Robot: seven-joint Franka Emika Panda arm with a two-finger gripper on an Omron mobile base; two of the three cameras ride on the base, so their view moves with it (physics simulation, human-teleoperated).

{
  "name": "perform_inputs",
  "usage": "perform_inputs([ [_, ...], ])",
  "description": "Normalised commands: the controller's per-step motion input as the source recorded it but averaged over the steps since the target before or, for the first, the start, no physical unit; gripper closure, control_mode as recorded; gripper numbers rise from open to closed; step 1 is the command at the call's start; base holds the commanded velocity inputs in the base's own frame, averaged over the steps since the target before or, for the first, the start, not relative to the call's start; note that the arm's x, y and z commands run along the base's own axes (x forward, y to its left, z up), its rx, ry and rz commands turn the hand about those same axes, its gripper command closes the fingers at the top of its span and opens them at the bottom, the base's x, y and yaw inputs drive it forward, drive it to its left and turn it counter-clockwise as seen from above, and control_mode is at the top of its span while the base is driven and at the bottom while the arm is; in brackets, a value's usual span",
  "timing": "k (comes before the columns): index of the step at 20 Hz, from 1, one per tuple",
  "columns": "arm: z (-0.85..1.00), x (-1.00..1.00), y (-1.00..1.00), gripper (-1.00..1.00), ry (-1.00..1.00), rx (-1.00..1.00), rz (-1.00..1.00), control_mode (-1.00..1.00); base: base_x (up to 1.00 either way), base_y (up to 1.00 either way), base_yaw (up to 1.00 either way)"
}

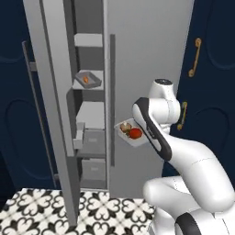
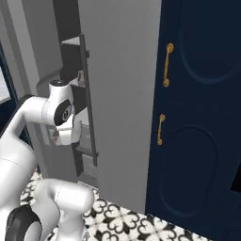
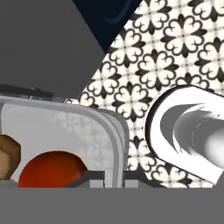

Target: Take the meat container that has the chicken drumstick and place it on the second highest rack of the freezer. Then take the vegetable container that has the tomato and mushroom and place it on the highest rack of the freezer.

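The freezer (image 1: 151, 55) stands with its long door (image 1: 46, 92) swung open to the left. Inside, the meat container (image 1: 87, 80) with the chicken drumstick (image 1: 86, 79) rests on the second highest rack (image 1: 78, 86). Above it, the highest rack (image 1: 88, 40) is bare. The vegetable container (image 1: 130, 138) hangs in the air in front of the freezer, right of the opening, at the end of my arm. It holds the tomato (image 1: 135, 133) and the mushroom (image 1: 125, 129). In the hand view my gripper (image 3: 114, 177) is shut on the container's rim (image 3: 119, 135), with the tomato (image 3: 51, 169) and mushroom (image 3: 8, 155) just left of it.
Pale-grey drawers (image 1: 94, 137) fill the freezer's lower part. Dark navy cabinets with gold handles (image 1: 197, 57) stand to the right, and more navy cabinet (image 1: 13, 92) lies behind the open door. Black-and-white patterned tiles (image 1: 105, 206) cover the floor below.
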Motion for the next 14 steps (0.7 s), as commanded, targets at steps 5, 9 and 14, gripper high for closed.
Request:
perform_inputs([
  [5, 0.0, 0.0, 0.0, 1.0, 0.0, 0.0, 0.0, 1.0, 0.85, -0.01, 0.34],
  [9, 0.0, 0.0, 0.0, 1.0, 0.0, 0.0, 0.0, 1.0, 0.27, 0.0, 0.18],
  [14, 0.0, 0.0, 0.0, 1.0, 0.0, 0.0, 0.0, 1.0, 0.19, 0.08, 0.07],
])
